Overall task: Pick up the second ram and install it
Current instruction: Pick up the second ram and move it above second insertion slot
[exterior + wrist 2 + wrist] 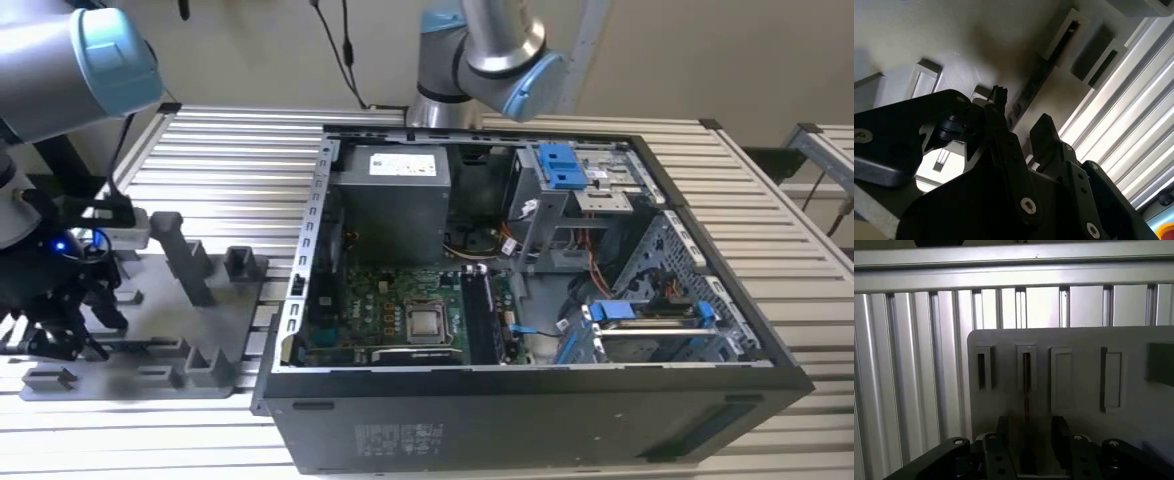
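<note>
The black two-fingered gripper (pixel 1029 422) (pixel 1021 112) stands with its two dark fingers (pixel 1004 440) spread apart. A clear gap shows on each side of the thing between them, and they close on nothing.

The second ram (pixel 1026 375) (pixel 1036 80) sits in that gap. It is a long, narrow, flat memory stick, seen edge-on as one thin dark strip with a brownish rim. It stands on its long edge in a slot and runs from between the fingers out past their tips. Neither finger visibly touches it.

That slot belongs to a flat, matt grey plastic fixture plate (pixel 1079 340) (pixel 929 30) (pixel 147 370) lying under the fingers. In the first wrist view, four raised rectangular slot frames stand in one row on the plate beyond the fingertips. The ram's frame has one frame on one side of it and two on the other. One darker block sits further along the row.

The plate rests on a ribbed silver aluminium table (pixel 904 380) (pixel 1134 125) (pixel 240 140), whose slats run on past the plate's far edge.

In the exterior view, the gripper (pixel 60 335) hangs low over the plate. Well apart from the fingers, toward the exterior view's right, one black open-sided metal computer case (pixel 534 430) lies on the table. Inside it are one green motherboard (pixel 387 300), one grey power supply box (pixel 390 200) and two blue plastic brackets (pixel 561 165).
</note>
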